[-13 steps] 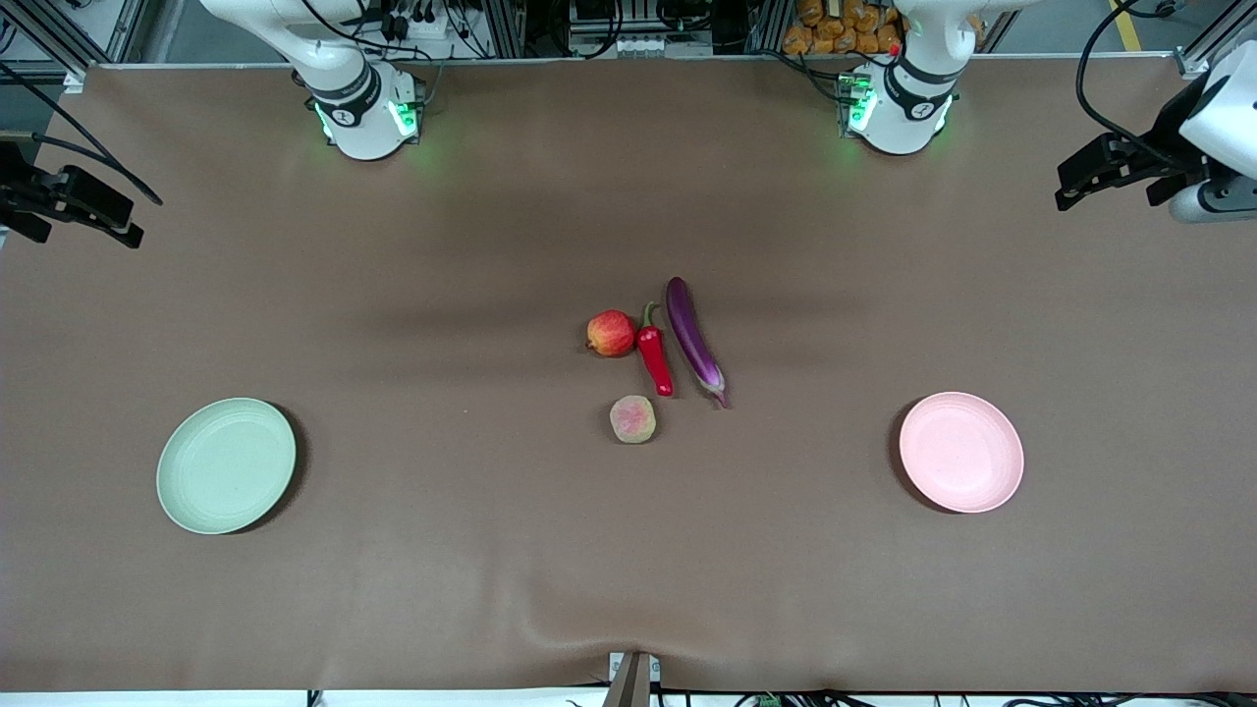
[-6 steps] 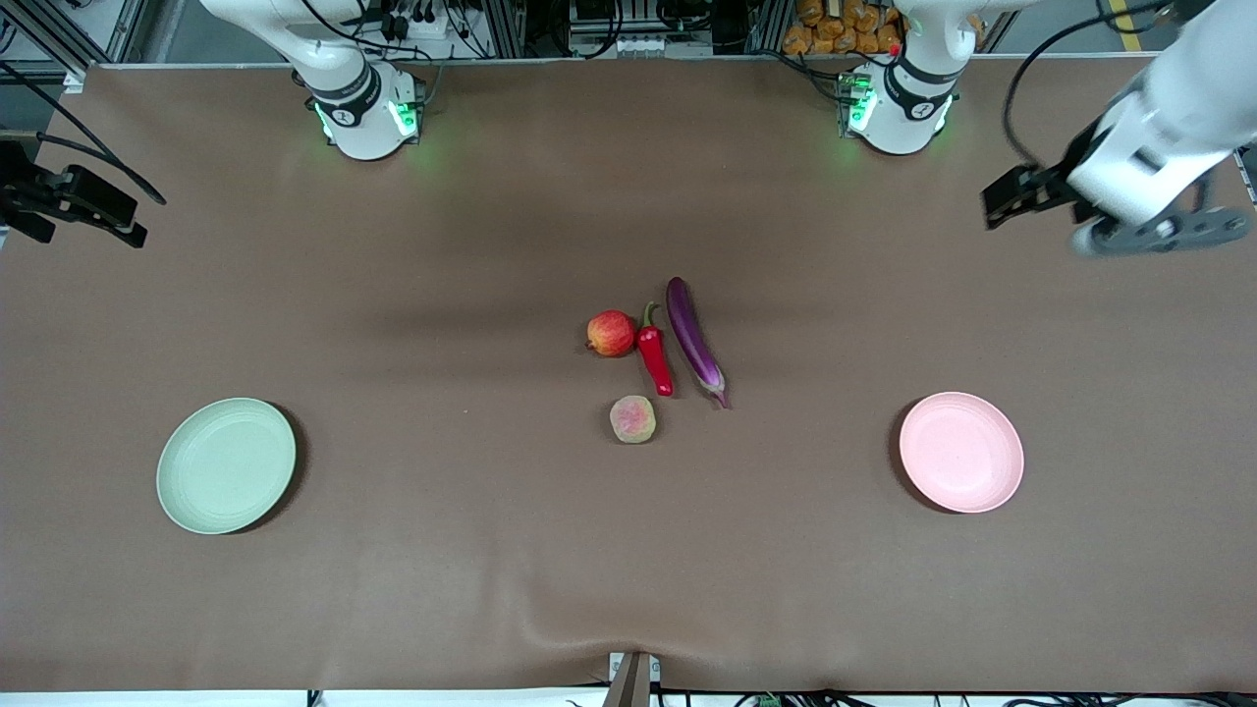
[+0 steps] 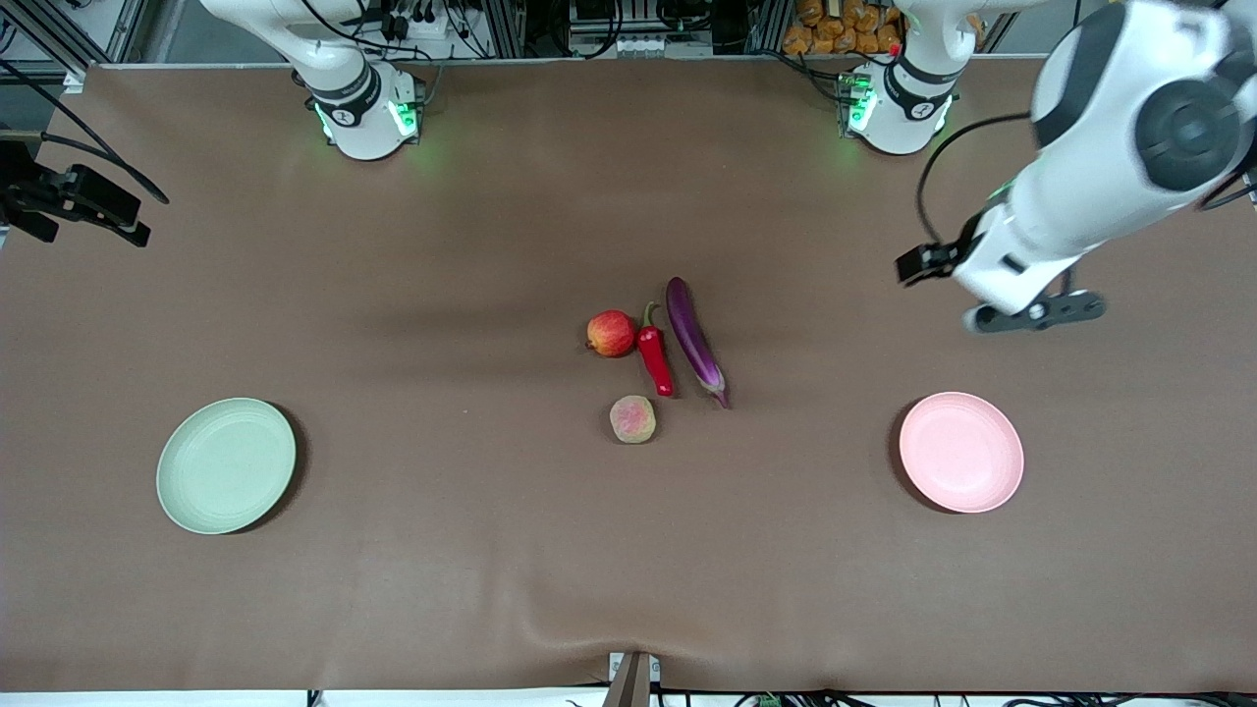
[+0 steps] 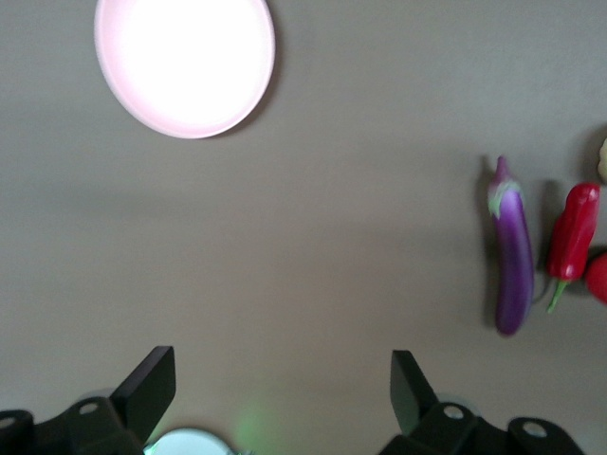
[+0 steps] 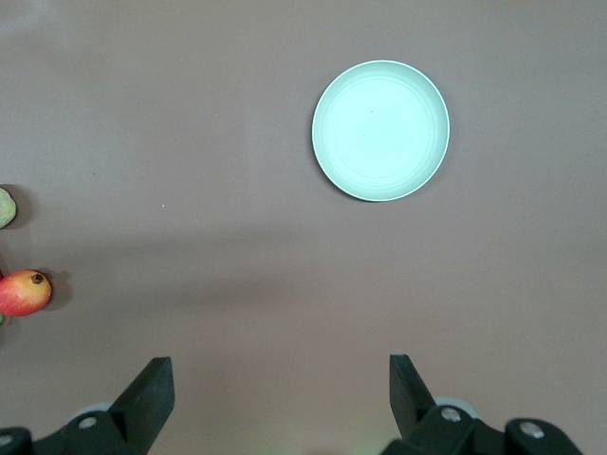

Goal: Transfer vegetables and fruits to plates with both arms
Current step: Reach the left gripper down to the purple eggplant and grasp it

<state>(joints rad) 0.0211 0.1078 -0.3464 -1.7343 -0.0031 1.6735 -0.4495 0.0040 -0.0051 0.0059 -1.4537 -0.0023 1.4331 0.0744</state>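
Well, my right jaws hung wide and empty over the edge of the bench point(image 3: 471, 245) at the right arm's end, and that arm waited. The green plate point(image 3: 226, 465) lay bare toward that same end, nearer the front edge. At the middle of the bench the apple point(image 3: 611, 333) touched the chili point(image 3: 654, 358), the eggplant point(image 3: 693, 339) lay just beside the chili, and the peach point(image 3: 633, 419) sat apart from them, nearer the front edge. The pink plate point(image 3: 961, 452) lay bare toward the left arm's end. My left jaws, also wide and empty, hung over bare bench between the eggplant and that end.

I judged the crowding the main risk. Closing on the eggplant could knock the chili into the apple and set it rolling. A glossy eggplant pinched off its middle might tip or slip. If both arms reached for the middle together, they could collide.
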